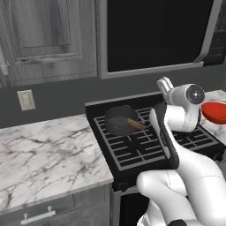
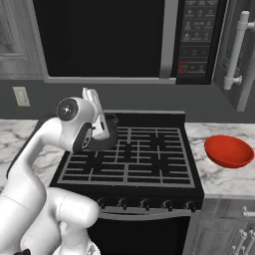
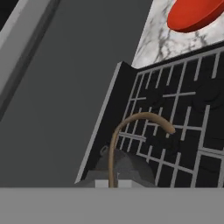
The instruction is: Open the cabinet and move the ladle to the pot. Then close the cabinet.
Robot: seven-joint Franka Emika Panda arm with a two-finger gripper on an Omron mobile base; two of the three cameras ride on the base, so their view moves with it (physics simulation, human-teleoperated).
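The dark grey pot (image 1: 115, 120) sits on the back left burner of the black stove (image 1: 145, 148). The ladle (image 1: 137, 125) lies with its brown handle slanting out of the pot toward my hand. In the hand view the ladle (image 3: 115, 140) rises from between my jaws and curves over the pot (image 3: 127, 168). My gripper (image 2: 103, 132) points down at the pot (image 2: 112, 130) and is shut on the ladle; my forearm hides its fingers in the left base view. The cabinet (image 2: 246, 74) right of the microwave has a door with a silvery bar handle angled out from the wall.
A red bowl (image 2: 228, 151) rests on the marble counter right of the stove. The black microwave (image 1: 150, 31) hangs low over the burners. More grey cabinet doors (image 1: 44, 39) hang at the upper left, above a marble counter (image 1: 44, 150) and a wall outlet (image 1: 25, 100).
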